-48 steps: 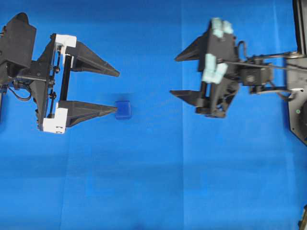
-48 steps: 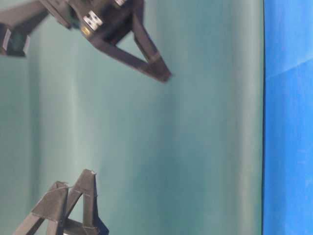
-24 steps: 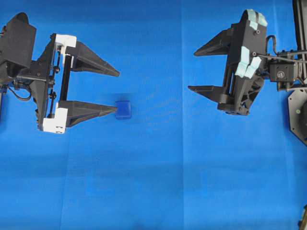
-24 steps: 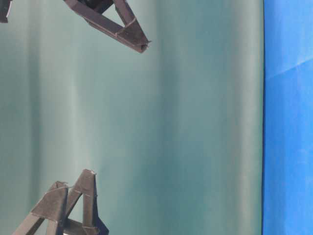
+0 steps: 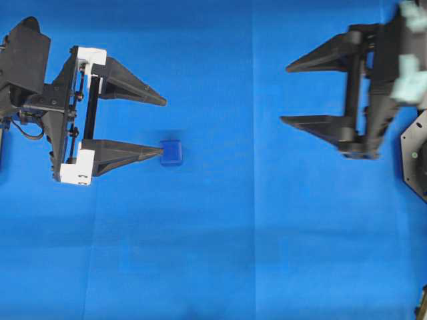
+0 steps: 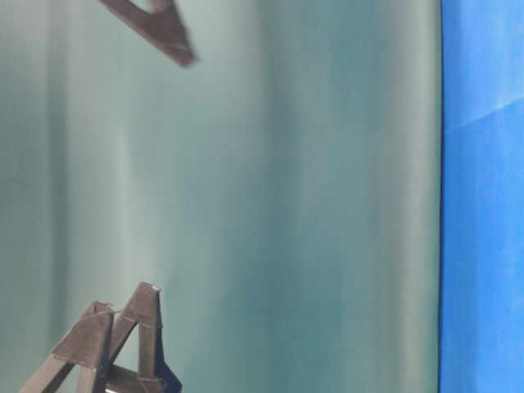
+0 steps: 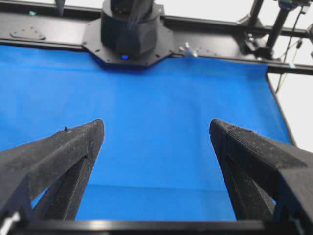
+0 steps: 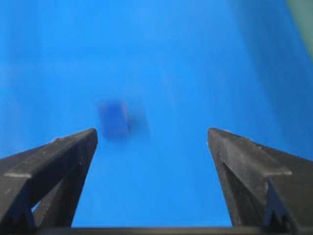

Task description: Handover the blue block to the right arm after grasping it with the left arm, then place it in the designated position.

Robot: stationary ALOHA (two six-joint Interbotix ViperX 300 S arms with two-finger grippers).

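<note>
Tools first. Left tool (image 5: 163,128), black with white frame brackets, spread to full width, holding nothing. Right tool (image 5: 284,95), black with pale mint-green parts, also spread wide and empty, up by the right edge of the blue cloth-covered table (image 5: 200,267).

Small dark royal-blue cube with rounded edges (image 5: 171,153) resting on the cloth, left of the table's middle and well away from every edge. Not between the left tool's fingers: far below them (image 5: 127,153), only lining up with one tip in the overhead view. Not touching. Well apart from the right tool.

Overhead view: both tools and the cube together. Right wrist view: cube (image 8: 115,119) only as a blurred dark patch on the cloth, beyond the open right tool (image 8: 152,131) and nearer one finger than the other. Left wrist view: open left tool (image 7: 156,125) over bare cloth, with a black octagonal arm base (image 7: 129,29) at the far edge. Table-level view: teal backdrop (image 6: 286,205), a strip of cloth, left finger ends low and one blurred black fingertip (image 6: 160,29) at the top.
</note>
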